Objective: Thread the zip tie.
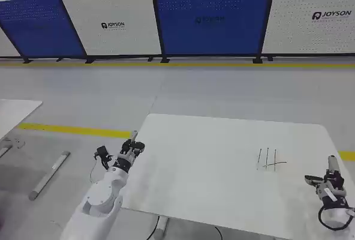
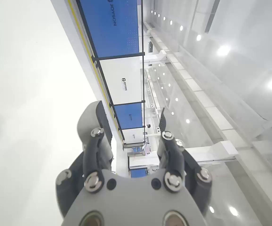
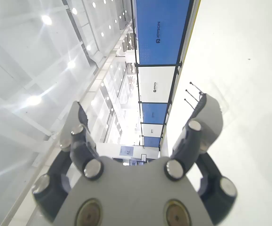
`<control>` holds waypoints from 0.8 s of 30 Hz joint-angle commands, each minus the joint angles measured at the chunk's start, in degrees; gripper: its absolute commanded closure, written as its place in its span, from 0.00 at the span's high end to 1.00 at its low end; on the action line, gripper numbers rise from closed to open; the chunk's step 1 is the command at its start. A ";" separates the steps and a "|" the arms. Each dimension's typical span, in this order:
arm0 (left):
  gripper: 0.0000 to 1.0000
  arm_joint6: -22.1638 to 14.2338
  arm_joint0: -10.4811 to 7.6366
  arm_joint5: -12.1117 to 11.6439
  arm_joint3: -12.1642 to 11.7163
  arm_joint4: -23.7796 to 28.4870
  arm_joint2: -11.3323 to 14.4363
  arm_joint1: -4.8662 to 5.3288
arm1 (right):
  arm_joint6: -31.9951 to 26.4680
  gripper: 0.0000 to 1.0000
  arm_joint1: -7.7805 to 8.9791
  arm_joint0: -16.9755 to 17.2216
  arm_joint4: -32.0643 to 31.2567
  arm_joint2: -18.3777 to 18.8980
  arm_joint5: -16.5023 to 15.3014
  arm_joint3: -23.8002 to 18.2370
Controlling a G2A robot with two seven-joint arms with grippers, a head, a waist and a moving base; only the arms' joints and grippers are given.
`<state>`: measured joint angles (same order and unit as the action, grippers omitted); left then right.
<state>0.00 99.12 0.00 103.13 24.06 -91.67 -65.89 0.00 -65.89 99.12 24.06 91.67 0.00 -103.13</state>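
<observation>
White smooth worktop, rectangular with rounded corners. Zip ties lie flat on its right half, around mid-depth. They are thin black plastic strips with small knob-like heads. Three sit side by side and roughly parallel, and a fourth is laid across their lower ends. Right gripper sits at the near right corner of the worktop, near the zip ties but not touching them. In its wrist view the right gripper is released, fingers spread wide and nothing between them. The ties show just beyond one fingertip. Left gripper is at the worktop's left edge, well apart from the zip ties. In its own wrist view the left gripper is also released and empty, beside the bare white worktop. Both grippers have grey metal finger shells, black ribbed pads, black linkage bars and round steel pivot pins.
</observation>
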 commanded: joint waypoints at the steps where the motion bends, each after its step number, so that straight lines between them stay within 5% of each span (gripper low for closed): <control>1: 1.00 0.00 0.00 0.00 0.00 0.00 0.00 0.00 | -0.34 1.00 0.01 -0.11 0.26 0.16 0.11 -0.01; 5: 1.00 0.00 0.00 0.00 0.00 0.00 0.00 0.00 | -8.75 1.00 0.66 -0.97 1.96 4.31 3.25 0.02; 12: 1.00 0.00 0.00 0.00 0.00 0.00 0.00 0.00 | -32.25 1.00 2.85 -2.18 0.31 13.00 10.12 -0.26; 16: 1.00 0.00 0.00 0.00 0.00 0.00 0.00 0.00 | -48.01 1.00 4.63 -5.86 -4.36 15.79 13.34 1.73; 24: 1.00 0.00 0.00 0.00 0.00 0.00 0.00 0.00 | -48.54 1.00 4.75 -6.25 -5.00 15.96 13.60 2.08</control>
<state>0.00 99.12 0.00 103.13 24.06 -91.67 -65.89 -48.49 -61.14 92.87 19.09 107.63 13.60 -101.05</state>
